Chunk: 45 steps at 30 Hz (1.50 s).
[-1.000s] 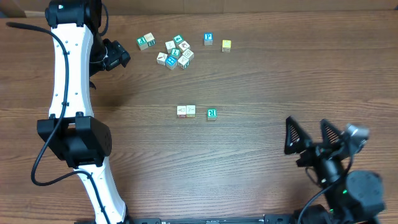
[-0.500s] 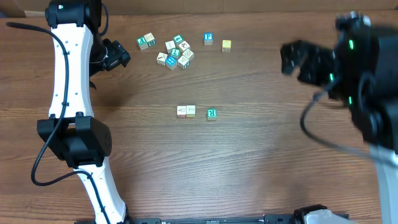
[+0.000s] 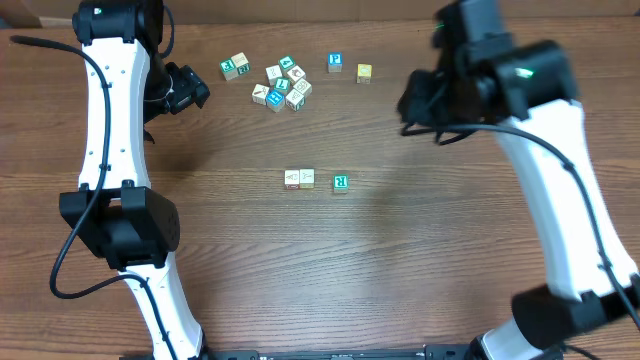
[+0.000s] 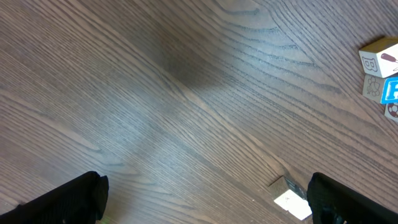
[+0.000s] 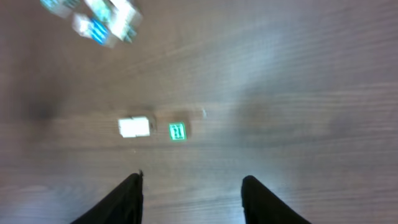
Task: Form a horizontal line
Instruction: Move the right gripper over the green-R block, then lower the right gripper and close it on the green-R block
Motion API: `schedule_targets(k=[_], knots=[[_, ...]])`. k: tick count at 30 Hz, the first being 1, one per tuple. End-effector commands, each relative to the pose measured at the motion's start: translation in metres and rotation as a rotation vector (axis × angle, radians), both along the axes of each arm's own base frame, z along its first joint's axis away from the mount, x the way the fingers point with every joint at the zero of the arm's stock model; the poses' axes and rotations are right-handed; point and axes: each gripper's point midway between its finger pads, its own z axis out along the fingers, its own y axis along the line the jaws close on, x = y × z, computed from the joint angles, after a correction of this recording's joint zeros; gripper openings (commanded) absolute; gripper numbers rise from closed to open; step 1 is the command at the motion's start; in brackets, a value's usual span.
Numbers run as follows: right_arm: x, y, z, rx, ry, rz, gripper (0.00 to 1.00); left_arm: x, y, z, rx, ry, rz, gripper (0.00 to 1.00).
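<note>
You have open wood all along the near side of the two touching whitish cubes (image 3: 299, 178) and the teal cube (image 3: 340, 182) to their right, with a gap about one cube wide between them. Behind them a bare band runs across before the jumble of cubes (image 3: 282, 85). The yellow cube (image 3: 364, 73) stands apart, free on its right. The left arm (image 3: 105, 130) blocks the left edge and the right arm (image 3: 560, 170) blocks the right side.

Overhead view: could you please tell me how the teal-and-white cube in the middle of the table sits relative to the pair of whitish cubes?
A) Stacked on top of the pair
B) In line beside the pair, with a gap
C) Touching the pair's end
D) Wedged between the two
B: the teal-and-white cube lies beside the pair of whitish cubes, on the right arm's side, with a visible gap between them.
</note>
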Motion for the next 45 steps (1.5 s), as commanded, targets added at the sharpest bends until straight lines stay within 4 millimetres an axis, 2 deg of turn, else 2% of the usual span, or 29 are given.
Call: schedule_targets(k=[1, 8, 18, 26, 31, 34, 45], knots=[[-0.002, 0.018, -0.037, -0.060, 0.097, 0.001, 0.52, 0.000, -0.001, -0.003, -0.001, 0.009, -0.011, 1.00], [-0.009, 0.062, -0.098, -0.101, 0.200, 0.059, 0.59, 0.000, -0.001, -0.003, -0.001, 0.009, -0.011, 1.00], [-0.021, 0.093, -0.184, -0.132, 0.242, 0.132, 0.61, 0.000, -0.001, -0.003, -0.001, 0.009, -0.011, 1.00], [-0.018, 0.090, -0.222, -0.166, 0.213, 0.137, 0.61, 0.000, -0.001, -0.003, -0.001, 0.009, -0.011, 1.00], [-0.017, 0.092, -0.241, -0.151, 0.186, 0.140, 0.57, 0.000, -0.001, -0.003, -0.001, 0.009, -0.011, 1.00], [-0.015, 0.094, -0.247, -0.141, 0.167, 0.145, 0.52, 0.000, -0.001, -0.003, -0.001, 0.009, -0.011, 1.00], [-0.011, 0.097, -0.257, -0.122, 0.132, 0.146, 0.47, 0.000, -0.001, -0.003, -0.001, 0.009, -0.011, 1.00]])
